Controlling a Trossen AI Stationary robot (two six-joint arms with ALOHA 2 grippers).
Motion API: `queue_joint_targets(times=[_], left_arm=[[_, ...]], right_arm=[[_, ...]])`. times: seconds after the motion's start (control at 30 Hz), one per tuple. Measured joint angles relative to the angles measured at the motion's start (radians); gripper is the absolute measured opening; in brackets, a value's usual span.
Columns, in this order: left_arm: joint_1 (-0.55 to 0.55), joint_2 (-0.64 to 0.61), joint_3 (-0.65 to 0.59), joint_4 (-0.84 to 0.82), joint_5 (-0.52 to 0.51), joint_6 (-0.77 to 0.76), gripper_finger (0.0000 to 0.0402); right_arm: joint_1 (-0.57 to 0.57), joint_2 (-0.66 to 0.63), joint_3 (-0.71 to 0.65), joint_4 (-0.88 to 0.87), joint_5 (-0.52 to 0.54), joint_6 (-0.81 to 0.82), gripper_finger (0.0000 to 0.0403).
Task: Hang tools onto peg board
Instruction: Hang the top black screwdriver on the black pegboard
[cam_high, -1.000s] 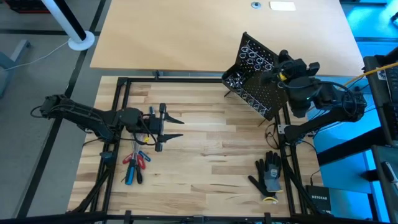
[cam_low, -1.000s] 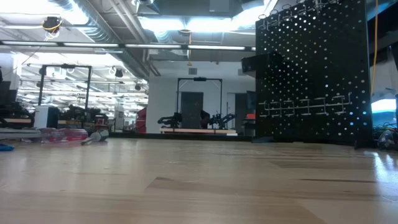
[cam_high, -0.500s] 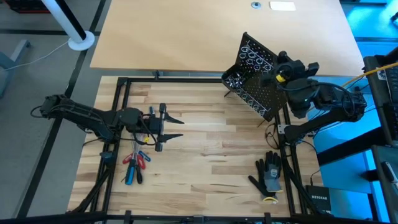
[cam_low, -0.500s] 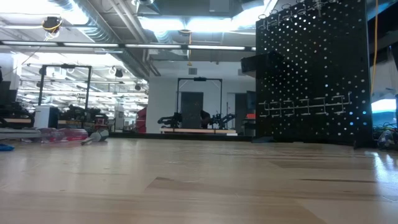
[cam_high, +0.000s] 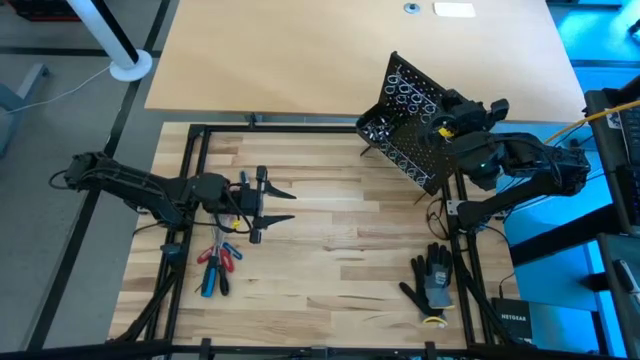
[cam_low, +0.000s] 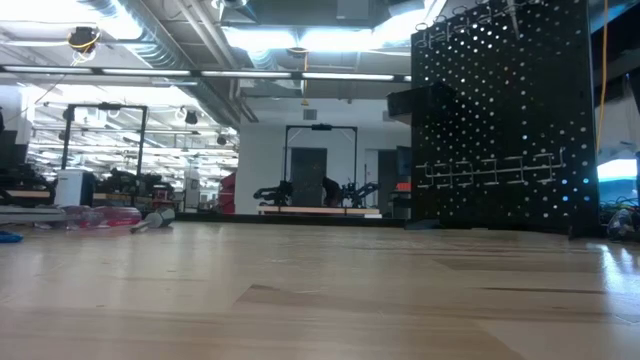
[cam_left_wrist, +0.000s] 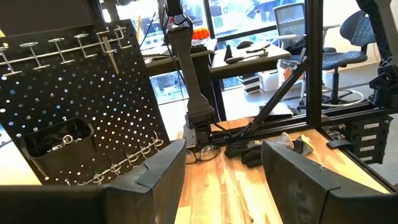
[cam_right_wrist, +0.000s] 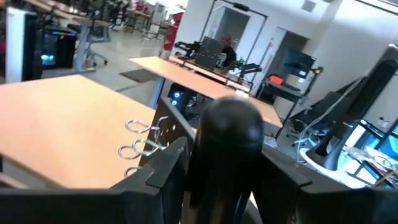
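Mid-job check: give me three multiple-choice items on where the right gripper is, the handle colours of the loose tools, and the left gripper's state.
1. Where is the right gripper?
A. Over the work glove
B. At the top edge of the peg board
C. Over the loose tools

2. What handle colours show among the loose tools on the table?
A. Red and blue
B. Green and yellow
C. All white

3. What is the state of the left gripper?
A. Shut on a red tool
B. Shut on the glove
C. Open and empty

Answers:
1 B: the high view shows it at the board's upper edge, with the glove lying apart near the front.
2 A: red and blue handles lie beside the left arm.
3 C: the left wrist view shows a clear gap with nothing between the fingers.
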Motion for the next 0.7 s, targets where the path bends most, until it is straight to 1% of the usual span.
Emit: queue_joint_targets(times=[0.27, 0.43, 0.53, 0.7], left_arm=[[0.000, 0.000, 0.000, 0.000, 0.000, 0.000, 0.0200], [0.000, 0.000, 0.000, 0.000, 0.000, 0.000, 0.0200], [0.000, 0.000, 0.000, -0.003, 0.000, 0.000, 0.0200], [0.000, 0.000, 0.000, -0.009, 0.000, -0.007, 0.0200]], right_arm=[[0.000, 0.000, 0.003, -0.029, -0.002, 0.005, 0.0158], [0.000, 0.000, 0.040, -0.026, -0.008, -0.019, 0.0162], [0.000, -0.001, 0.071, -0.026, -0.034, -0.020, 0.0177], [0.000, -0.002, 0.112, -0.025, -0.102, -0.020, 0.0218]])
